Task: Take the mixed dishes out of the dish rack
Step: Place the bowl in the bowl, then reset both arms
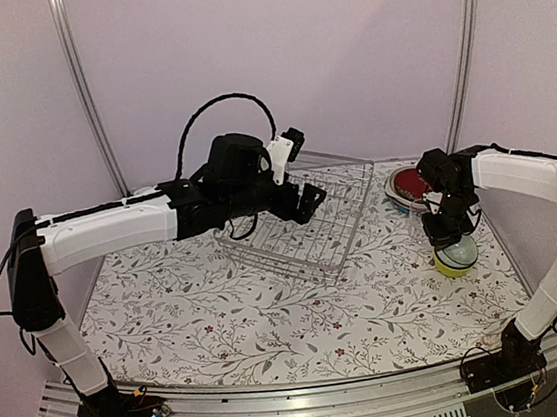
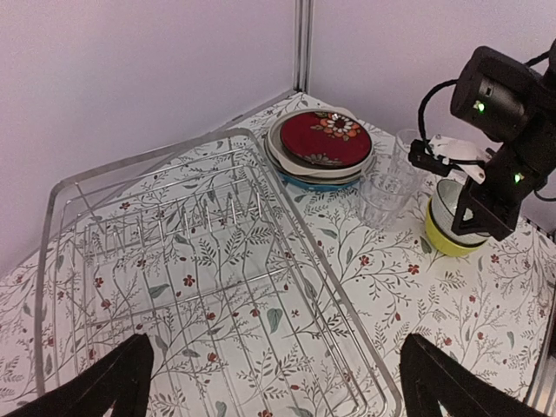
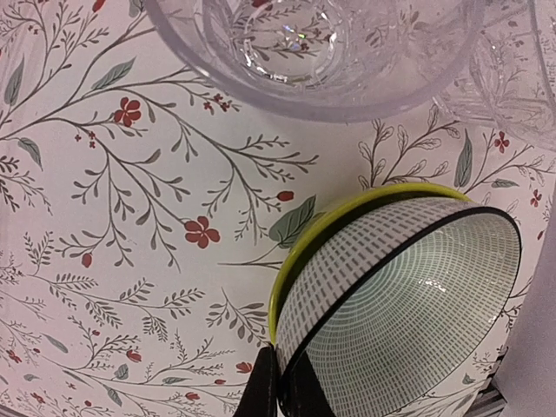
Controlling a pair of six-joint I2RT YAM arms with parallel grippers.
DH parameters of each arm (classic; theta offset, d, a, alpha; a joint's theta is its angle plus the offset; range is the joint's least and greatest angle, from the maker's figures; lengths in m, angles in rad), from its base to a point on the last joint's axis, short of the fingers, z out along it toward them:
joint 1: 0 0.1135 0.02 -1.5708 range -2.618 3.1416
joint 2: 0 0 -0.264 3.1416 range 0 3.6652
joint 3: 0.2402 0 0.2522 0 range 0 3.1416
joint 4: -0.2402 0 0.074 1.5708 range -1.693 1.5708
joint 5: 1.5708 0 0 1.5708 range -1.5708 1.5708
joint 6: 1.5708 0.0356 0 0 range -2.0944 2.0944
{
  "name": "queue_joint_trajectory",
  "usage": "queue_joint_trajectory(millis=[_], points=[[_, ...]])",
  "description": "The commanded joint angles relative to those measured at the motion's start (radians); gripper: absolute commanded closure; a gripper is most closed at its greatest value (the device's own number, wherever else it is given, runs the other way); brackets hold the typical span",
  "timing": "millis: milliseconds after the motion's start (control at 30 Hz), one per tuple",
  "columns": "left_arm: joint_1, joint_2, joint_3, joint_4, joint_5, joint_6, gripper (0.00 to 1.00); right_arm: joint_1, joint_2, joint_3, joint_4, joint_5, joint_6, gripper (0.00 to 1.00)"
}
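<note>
1. Nearest to me, my right gripper [image 3: 282,393] is clenched on the rim of the pale bowl [image 3: 408,321]. One finger is outside the wall and one inside. The pale bowl sits tilted in the yellow-green bowl [image 3: 340,221], which rests on the table [image 1: 220,316] at the right side.
2. I judge both bowls to be glazed ceramic: stiff, fairly heavy, slick and likely to chip. A thin rim pinch could let the bowl swing, so the hold should go deep over the lip. The bowl should come down gently so it does not knock the one under it.
3. Just beyond the bowls stands the clear glass [image 2: 380,193], with what looks like a second clear piece touching or just beside it. Glass is light, slippery and the most fragile thing here. I would grip it across one wall at the mouth, with little force.
4. In the middle of the table, my left gripper [image 1: 308,203] hangs released, jaws wide apart, over the dish rack [image 2: 191,278]. I see no dishes in the rack. Its wire is stiff and light.
5. Farthest away, the dark red plate [image 2: 320,139] tops the stack of plates near the back right corner. Plates are flat and hard to get under, so the raised edge is the only good hold.
</note>
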Motion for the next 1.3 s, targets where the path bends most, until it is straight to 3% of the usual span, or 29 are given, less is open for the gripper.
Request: queue_joint_trajectory(millis=[0, 767, 1267], points=[[0.011, 0.012, 0.015, -0.005, 0.011, -0.002, 0.0, -0.004, -0.003, -0.024, 0.023, 0.047, -0.002, 1.0], [0.011, 0.02, 0.016, -0.008, 0.016, -0.003, 0.01, -0.003, 0.089, -0.04, 0.031, 0.074, -0.029, 0.99], [0.013, 0.018, 0.024, -0.012, 0.02, -0.006, 0.0, 0.008, -0.005, 0.041, -0.042, 0.064, -0.024, 0.6]])
